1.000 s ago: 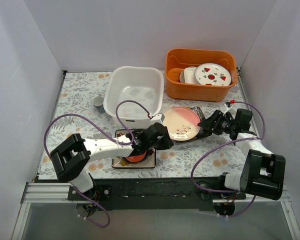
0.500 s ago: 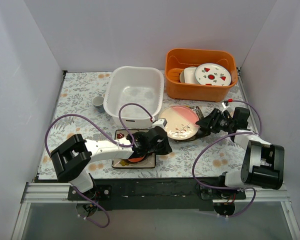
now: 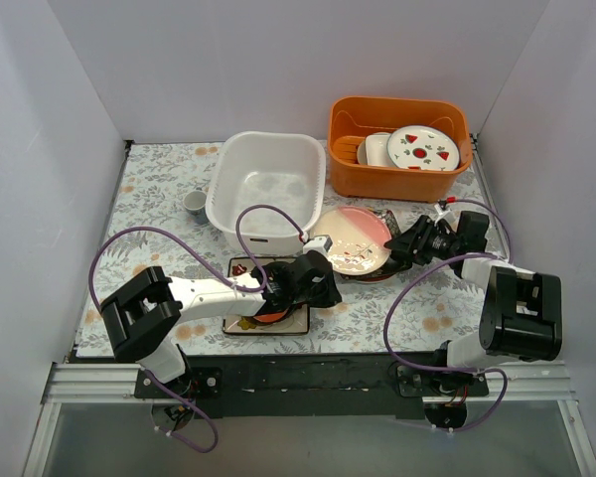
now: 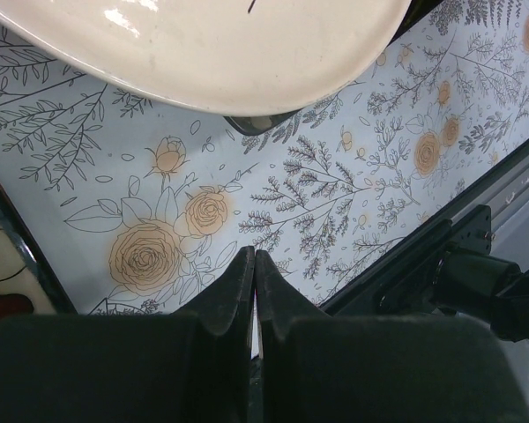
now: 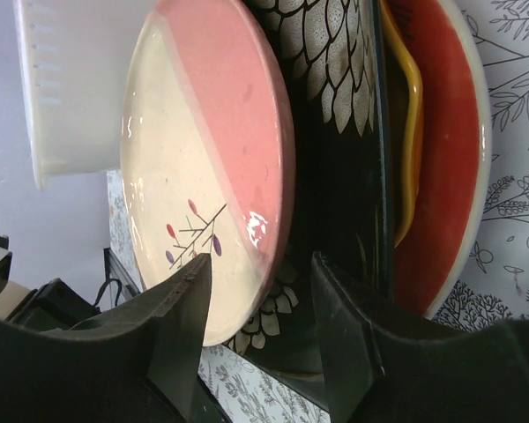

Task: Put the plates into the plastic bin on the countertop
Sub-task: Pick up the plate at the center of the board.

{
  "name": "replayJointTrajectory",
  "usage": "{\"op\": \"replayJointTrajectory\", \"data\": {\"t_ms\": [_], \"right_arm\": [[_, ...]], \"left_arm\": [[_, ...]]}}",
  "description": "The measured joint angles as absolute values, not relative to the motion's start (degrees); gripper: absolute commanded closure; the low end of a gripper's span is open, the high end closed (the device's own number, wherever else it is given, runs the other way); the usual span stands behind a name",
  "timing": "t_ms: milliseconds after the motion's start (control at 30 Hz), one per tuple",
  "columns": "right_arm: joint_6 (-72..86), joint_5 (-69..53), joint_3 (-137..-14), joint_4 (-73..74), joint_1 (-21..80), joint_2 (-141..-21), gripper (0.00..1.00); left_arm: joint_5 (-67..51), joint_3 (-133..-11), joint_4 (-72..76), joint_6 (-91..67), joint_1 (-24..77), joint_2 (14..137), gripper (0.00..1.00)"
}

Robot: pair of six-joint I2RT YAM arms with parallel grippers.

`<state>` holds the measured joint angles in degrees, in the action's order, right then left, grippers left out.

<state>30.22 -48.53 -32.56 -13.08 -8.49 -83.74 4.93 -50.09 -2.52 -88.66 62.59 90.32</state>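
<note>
A round pink-and-cream plate lies on a stack: a black square plate with white flowers, a yellow plate and a red round plate. My right gripper is open, and the top plate's near rim sits between its jaws. My left gripper is shut on nothing, just above the countertop, below that plate's edge. The left arm crosses a white square plate bearing a small red plate. The white plastic bin stands behind.
An orange tub at the back right holds a white plate with red fruit marks and other dishes. A small cup stands left of the bin. The black front edge runs close to my left gripper. White walls enclose the counter.
My left gripper has shut. The right gripper has moved farther in over the pink-and-cream plate's rim, its jaws narrowing a little, and the plate has shifted slightly toward the bin.
</note>
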Motion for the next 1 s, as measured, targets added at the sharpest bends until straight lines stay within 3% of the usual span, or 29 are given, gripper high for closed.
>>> {"op": "replayJointTrajectory", "data": {"t_ms": [233, 867, 1000], "right_arm": [[29.65, -45.3, -34.96, -8.93, -6.81, -84.93, 0.52], [38.92, -53.19, -34.85, -20.32, -4.86, -93.21, 0.54], [42.83, -54.83, -32.75, -27.86, -5.3, -94.52, 0.65]], "left_arm": [[4.91, -50.09, -2.48, -88.44, 62.59, 90.32, 1.0], [5.08, -50.09, -2.33, -88.09, 62.59, 90.32, 1.0], [5.1, -50.09, -2.35, -88.01, 62.59, 90.32, 1.0]]}}
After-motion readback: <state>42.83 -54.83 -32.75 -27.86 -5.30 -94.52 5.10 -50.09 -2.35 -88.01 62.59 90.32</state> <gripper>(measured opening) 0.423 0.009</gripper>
